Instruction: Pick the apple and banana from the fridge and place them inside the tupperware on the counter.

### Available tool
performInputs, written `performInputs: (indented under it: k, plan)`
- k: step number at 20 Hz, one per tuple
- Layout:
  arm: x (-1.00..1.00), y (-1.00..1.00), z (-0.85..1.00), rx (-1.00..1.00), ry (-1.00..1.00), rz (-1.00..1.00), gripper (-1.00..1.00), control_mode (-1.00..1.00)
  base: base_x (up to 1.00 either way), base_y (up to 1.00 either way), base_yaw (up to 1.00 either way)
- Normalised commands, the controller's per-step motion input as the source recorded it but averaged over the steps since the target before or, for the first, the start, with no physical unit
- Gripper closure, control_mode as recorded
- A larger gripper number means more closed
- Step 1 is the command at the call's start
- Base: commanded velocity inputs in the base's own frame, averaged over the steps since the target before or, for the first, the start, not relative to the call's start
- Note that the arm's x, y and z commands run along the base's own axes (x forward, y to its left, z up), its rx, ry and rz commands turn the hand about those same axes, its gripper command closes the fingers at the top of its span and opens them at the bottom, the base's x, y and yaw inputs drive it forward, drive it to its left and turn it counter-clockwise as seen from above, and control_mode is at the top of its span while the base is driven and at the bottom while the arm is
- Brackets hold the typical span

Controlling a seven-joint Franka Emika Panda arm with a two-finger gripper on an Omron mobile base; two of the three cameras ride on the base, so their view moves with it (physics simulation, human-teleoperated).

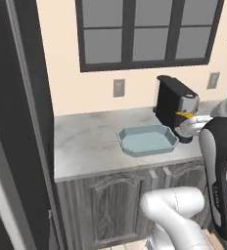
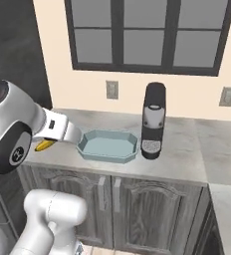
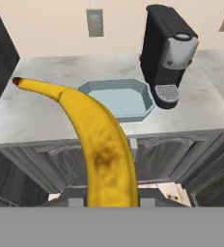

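The banana point(image 3: 102, 149) looms large in the hand view, rising from the bottom of the frame and curving up toward ten o'clock, its dark tip out over the counter point(image 3: 46, 116). The gripper point(image 3: 104, 200) is clamped on the banana's lower end, and the fruit hangs in the air with nothing under it but cabinet fronts. From the right base view a sliver of yellow peeks out below the white forearm at about nine o'clock of the tupperware point(image 2: 109, 145), near it but short of its rim. The tupperware sits flat on the counter, open side up, light blue-grey, with nothing visible inside. Just beside it at three o'clock stands the black coffee machine point(image 2: 153, 121), upright, its base close to the tray's corner. In the left base view the dark side of the fridge point(image 1: 17, 122) fills the nine o'clock side, hard against the counter's end. Two wall outlets point(image 2: 112, 89) sit under the dark-framed window point(image 2: 147, 35)
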Motion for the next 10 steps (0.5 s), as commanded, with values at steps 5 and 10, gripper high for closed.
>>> performInputs:
  k: [5,10]
  plan:
    - [0.00,0.00,0.00,0.00,0.00,0.00,1.00,1.00,0.59,-0.09,0.13]
    - [0.00,0.00,0.00,0.00,0.00,0.00,1.00,1.00,0.42,-0.17,0.10]
